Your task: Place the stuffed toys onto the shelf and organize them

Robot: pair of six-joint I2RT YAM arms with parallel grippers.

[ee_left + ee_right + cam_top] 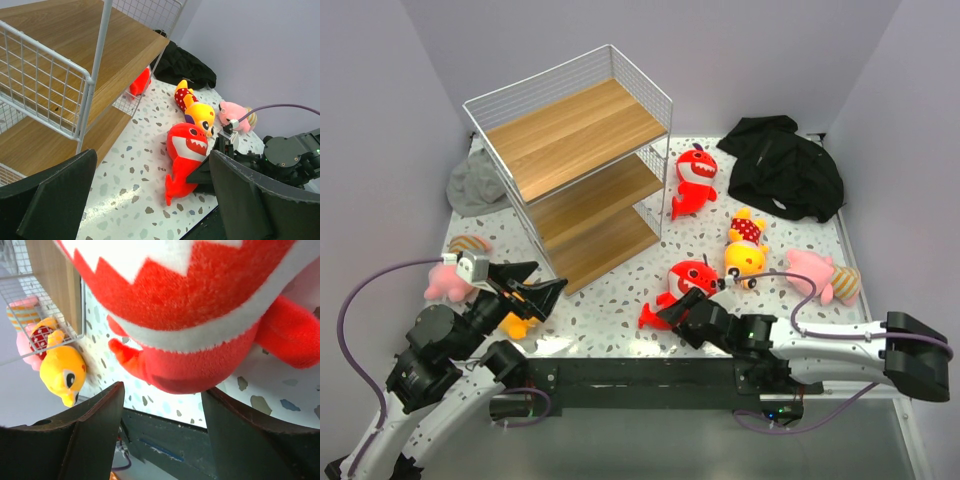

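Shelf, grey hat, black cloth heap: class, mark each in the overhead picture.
shelf (pixel 570 130): top external view, top wooden board.
grey hat (pixel 472 188): top external view, crown.
black cloth heap (pixel 785 170): top external view, middle.

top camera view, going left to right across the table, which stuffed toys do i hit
left pink plush → left yellow doll → near red shark → right yellow doll → right pink plush; far red shark skipped, it sits behind the near one

shelf (pixel 570 130) front open, sides meshed | red shark (pixel 688 280) crowds right hand (pixel 678 305)
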